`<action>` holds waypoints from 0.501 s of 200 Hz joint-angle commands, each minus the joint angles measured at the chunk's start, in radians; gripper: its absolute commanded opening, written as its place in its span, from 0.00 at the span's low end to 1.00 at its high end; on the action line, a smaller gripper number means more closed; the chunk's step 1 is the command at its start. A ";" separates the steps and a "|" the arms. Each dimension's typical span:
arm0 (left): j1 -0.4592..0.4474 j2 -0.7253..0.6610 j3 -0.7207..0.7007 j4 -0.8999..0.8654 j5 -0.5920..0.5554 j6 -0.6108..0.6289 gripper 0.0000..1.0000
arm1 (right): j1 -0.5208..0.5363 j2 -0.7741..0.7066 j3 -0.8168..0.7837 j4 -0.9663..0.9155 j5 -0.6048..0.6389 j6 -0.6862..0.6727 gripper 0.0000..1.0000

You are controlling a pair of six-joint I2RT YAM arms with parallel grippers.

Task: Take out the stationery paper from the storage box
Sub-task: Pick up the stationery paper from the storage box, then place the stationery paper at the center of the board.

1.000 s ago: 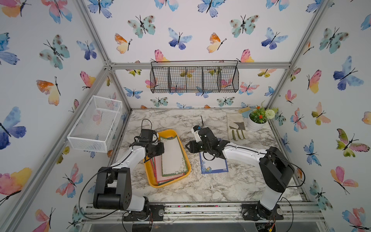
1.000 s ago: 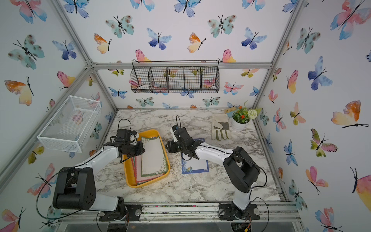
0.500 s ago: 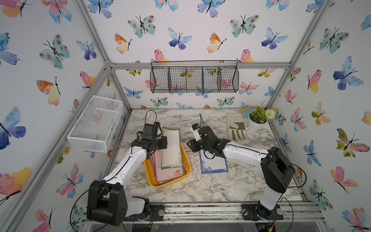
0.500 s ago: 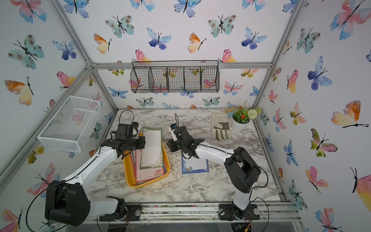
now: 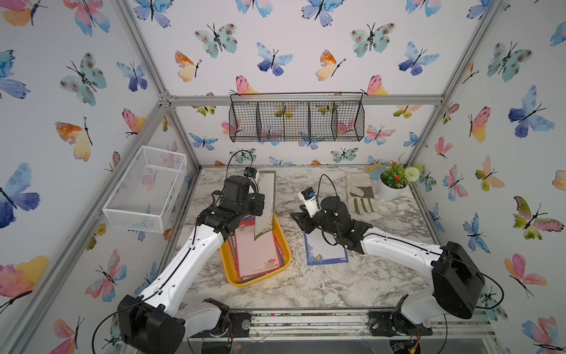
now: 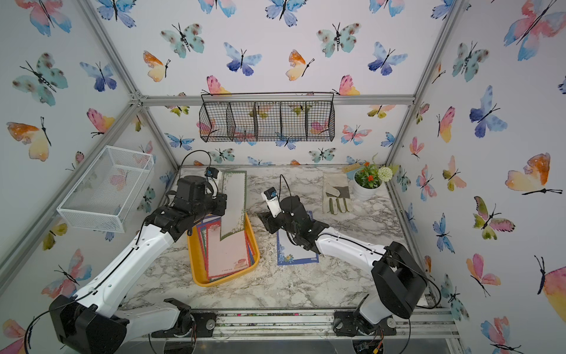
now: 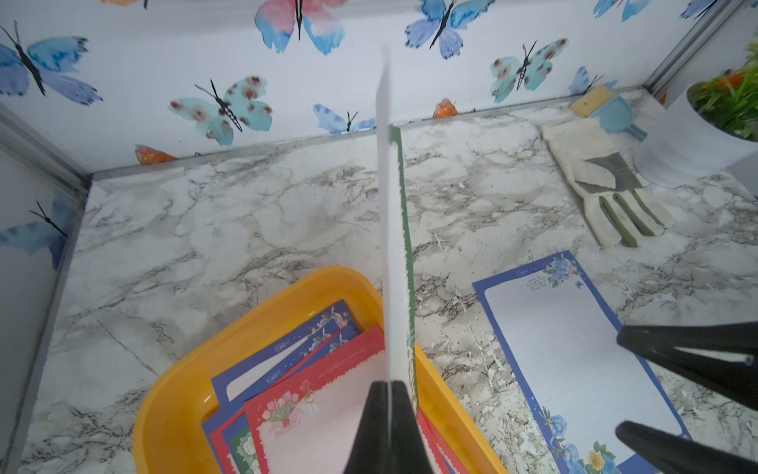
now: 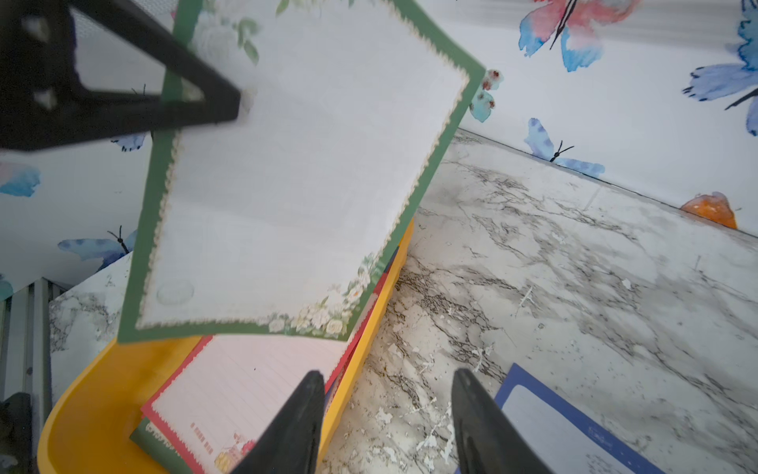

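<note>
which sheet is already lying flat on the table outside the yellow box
The blue-bordered sheet. The green-bordered one hangs in the left hand; the rest lie in the box.

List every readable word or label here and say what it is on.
"ALL THE BEAUTY IS FOR YOU": faint, on the red-bordered sheet in the yellow box.
Script on the blue-bordered sheet outside the box: too small to read.

The left arm (image 5: 190, 254) is reaching in from the tabletop's (image 5: 337, 285) front edge, left gripper (image 7: 389, 385) pinching a green-bordered sheet (image 8: 303, 172). The right arm (image 5: 398, 248) is stretching toward mid-tabletop, right gripper (image 8: 387, 375) holding its jaws apart.
</note>
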 commanded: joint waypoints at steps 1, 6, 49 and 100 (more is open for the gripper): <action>-0.006 -0.040 0.030 0.096 0.047 0.064 0.00 | 0.008 -0.068 -0.063 0.164 -0.050 -0.082 0.54; -0.004 -0.046 0.024 0.128 0.068 0.074 0.00 | 0.008 -0.081 -0.071 0.178 -0.039 -0.088 0.54; -0.007 -0.071 -0.021 0.397 0.189 0.145 0.00 | 0.006 -0.196 -0.104 0.224 0.102 -0.194 0.56; -0.004 -0.024 -0.003 0.578 0.418 0.152 0.00 | -0.065 -0.288 -0.129 0.295 0.087 -0.289 0.74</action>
